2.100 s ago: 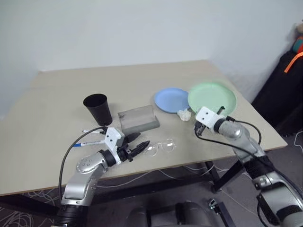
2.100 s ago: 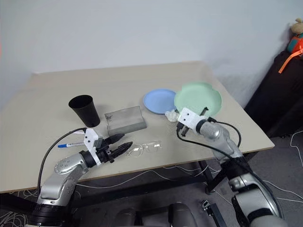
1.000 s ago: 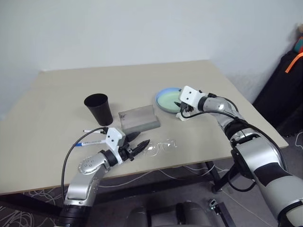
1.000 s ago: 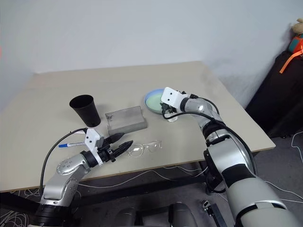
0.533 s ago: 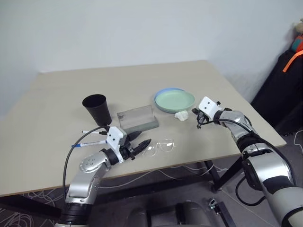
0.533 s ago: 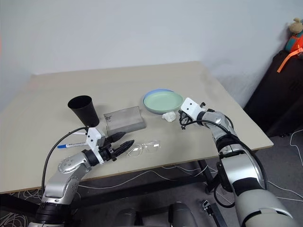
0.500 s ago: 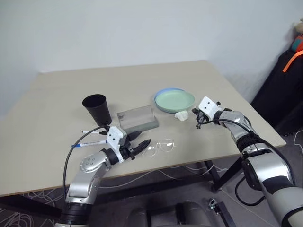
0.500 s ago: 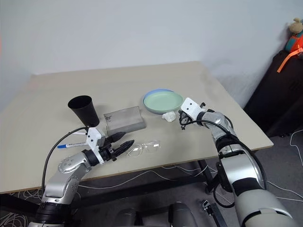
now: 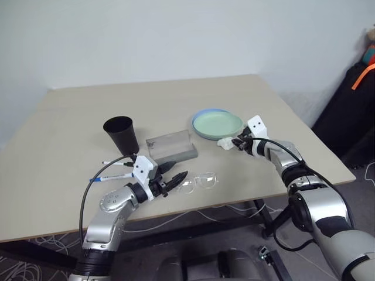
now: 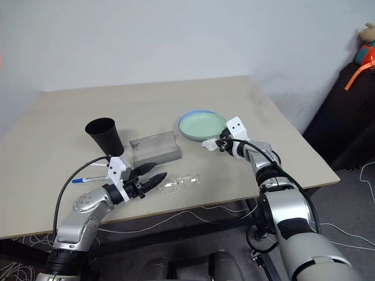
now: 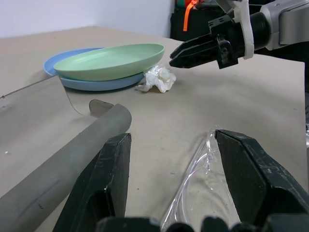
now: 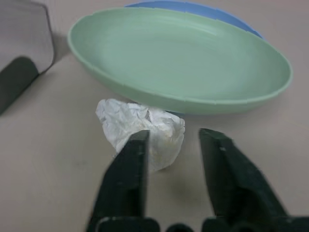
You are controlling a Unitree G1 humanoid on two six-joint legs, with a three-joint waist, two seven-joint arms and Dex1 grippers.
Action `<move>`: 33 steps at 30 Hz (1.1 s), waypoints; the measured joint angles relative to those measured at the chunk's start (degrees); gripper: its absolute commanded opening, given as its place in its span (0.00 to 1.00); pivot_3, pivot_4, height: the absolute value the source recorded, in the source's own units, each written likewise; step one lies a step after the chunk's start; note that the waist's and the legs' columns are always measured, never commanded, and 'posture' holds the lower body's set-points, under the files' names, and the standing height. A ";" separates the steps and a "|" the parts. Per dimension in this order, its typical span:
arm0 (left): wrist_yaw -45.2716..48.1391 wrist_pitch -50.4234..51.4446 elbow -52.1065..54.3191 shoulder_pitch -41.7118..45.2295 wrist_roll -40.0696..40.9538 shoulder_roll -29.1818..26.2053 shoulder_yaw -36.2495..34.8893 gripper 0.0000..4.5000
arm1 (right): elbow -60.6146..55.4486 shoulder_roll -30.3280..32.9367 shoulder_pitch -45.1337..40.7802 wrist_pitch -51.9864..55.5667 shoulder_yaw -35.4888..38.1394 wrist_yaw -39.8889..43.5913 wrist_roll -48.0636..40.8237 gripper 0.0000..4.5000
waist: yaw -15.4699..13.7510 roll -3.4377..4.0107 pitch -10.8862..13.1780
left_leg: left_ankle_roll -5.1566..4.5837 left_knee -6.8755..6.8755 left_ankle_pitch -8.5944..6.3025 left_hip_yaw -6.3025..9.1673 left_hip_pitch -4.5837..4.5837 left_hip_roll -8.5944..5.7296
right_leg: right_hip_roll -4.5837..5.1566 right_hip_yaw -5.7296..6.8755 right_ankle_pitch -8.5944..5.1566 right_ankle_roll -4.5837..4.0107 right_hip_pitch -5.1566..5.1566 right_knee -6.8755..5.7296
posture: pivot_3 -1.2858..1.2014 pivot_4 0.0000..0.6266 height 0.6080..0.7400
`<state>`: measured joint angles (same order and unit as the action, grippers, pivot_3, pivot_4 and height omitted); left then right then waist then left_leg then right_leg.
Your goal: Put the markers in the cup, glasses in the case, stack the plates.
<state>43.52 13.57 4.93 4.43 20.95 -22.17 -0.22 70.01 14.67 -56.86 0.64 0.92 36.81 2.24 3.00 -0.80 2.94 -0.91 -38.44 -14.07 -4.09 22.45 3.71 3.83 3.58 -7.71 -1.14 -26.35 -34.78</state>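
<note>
The mint green plate lies stacked on the light blue plate at the table's right. My right gripper is open, low over the table, its fingertips at a white paper wad in front of the plates. My left gripper is open near the front edge, with the left end of the clear glasses between its fingers. The grey case stands behind it with its lid raised. The black cup stands upright to the left. Two markers lie in front of the cup.
The tan table reaches to a white wall at the back. A dark object with an orange strap stands off the table's right side. Cables run along both of my arms.
The green plate, held up in my right gripper two seconds ago, now rests on the blue plate. My right gripper let go, drew back, rolled and dropped toward the paper wad. My left arm stayed still.
</note>
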 measured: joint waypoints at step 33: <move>-0.50 -0.05 0.01 -1.53 -0.10 -0.02 0.00 0.64 | 1.30 -1.59 -2.34 -0.07 3.07 -4.00 -1.63 0.90 | 0.02 0.00 0.00 | 0.00 0.00 0.00 0.01 0.02 -0.01 | 0.00 -0.02 0.01 0.01 -0.02 0.00 | 0.52 0.00 1.00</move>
<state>43.02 13.52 4.94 2.90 20.85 -22.19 -0.22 71.31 13.08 -59.19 0.57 3.99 32.81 0.62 3.02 -0.80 2.94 -0.91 -38.44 -14.07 -4.08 22.47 3.70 3.83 3.56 -7.71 -1.13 -26.36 -34.78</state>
